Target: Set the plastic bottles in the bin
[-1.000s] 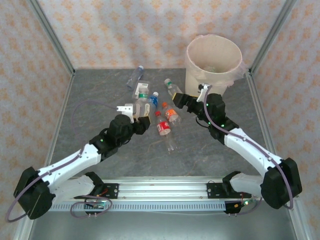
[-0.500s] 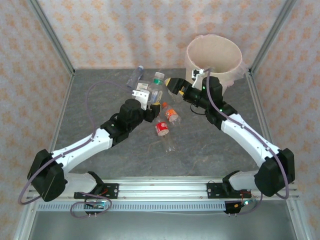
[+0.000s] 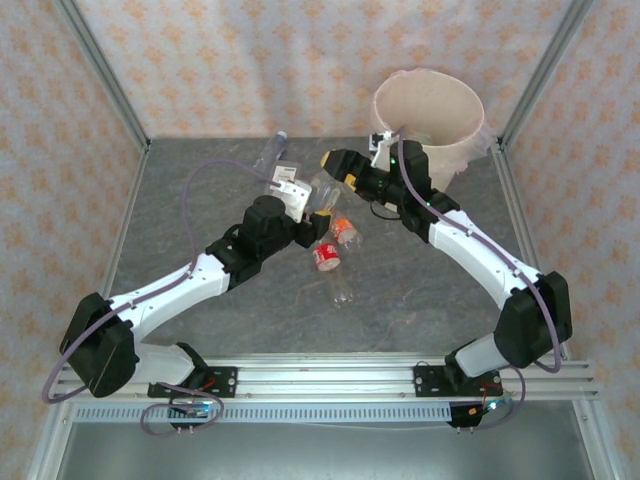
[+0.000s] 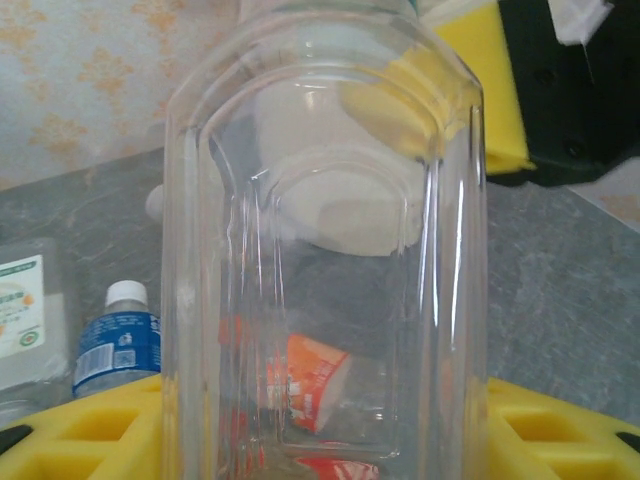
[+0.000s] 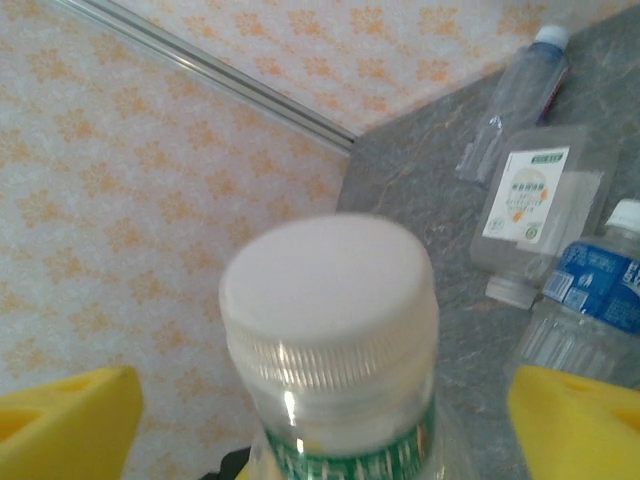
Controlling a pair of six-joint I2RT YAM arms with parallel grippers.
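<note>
A clear plastic bottle with a white cap and a green label band is held up off the table, and my left gripper is shut on its lower body. Its clear wall stands between my yellow pads in the left wrist view. My right gripper is at the bottle's top. It is open, with its yellow fingers standing apart on either side of the cap. The cream bin stands at the back right, behind the right arm.
More bottles lie on the grey table: a red-label one, an orange-label one, a plain clear one, a square white-label one, a blue-label one and a blue-capped one. Patterned walls close the sides.
My left gripper has lifted the clear bottle off the table, up and to the right. My right gripper has swung left and up, over the bottle's cap.
</note>
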